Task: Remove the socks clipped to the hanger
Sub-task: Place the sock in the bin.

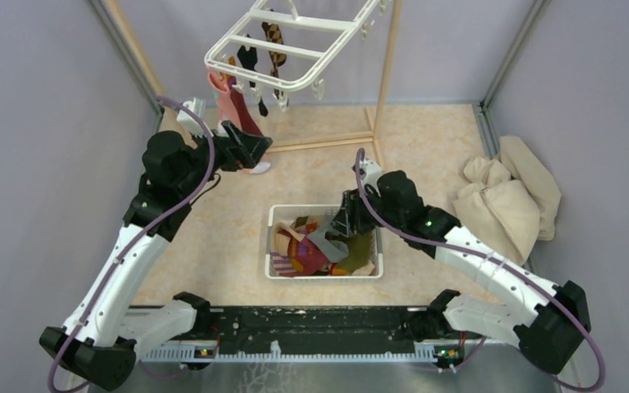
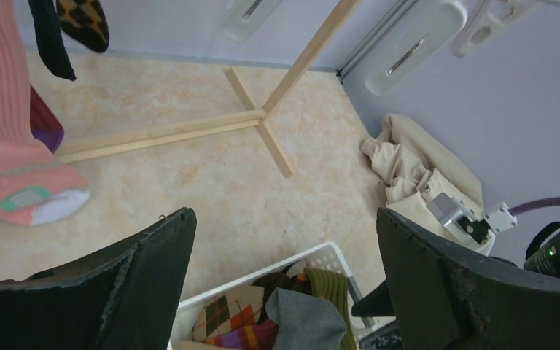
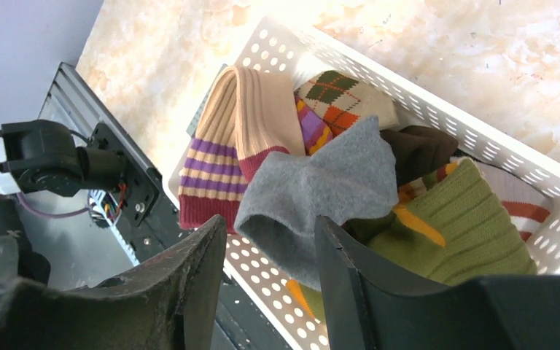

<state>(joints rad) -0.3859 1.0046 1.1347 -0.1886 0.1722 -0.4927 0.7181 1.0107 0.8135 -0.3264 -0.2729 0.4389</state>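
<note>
The socks left on the hanger [image 1: 295,20] are hanging limp from its clips. They are light, soft knit that I expect will stretch before a clip lets go. The best hold is probably high on the leg, close under the clip, pinching both layers flat rather than tugging at the toe.

The left gripper [image 2: 284,219] is reaching forward and raised, its fingers spread wide with nothing between them. The pink sock [image 2: 4,138] with the mint patch is dangling just outside its left finger, with the toe slightly above that fingertip. A maroon sock [image 2: 44,120] is hanging behind it, and a black sock [image 2: 49,36] and a brown argyle sock [image 2: 84,20] are hanging higher, further ahead of the fingers.

The right gripper [image 3: 271,233] is hovering low over the white slotted basket [image 3: 408,102], wrist tipped down and fingers parted. A grey sock [image 3: 313,186] is lying loose on the pile between its fingertips, which are closing on it.
</note>
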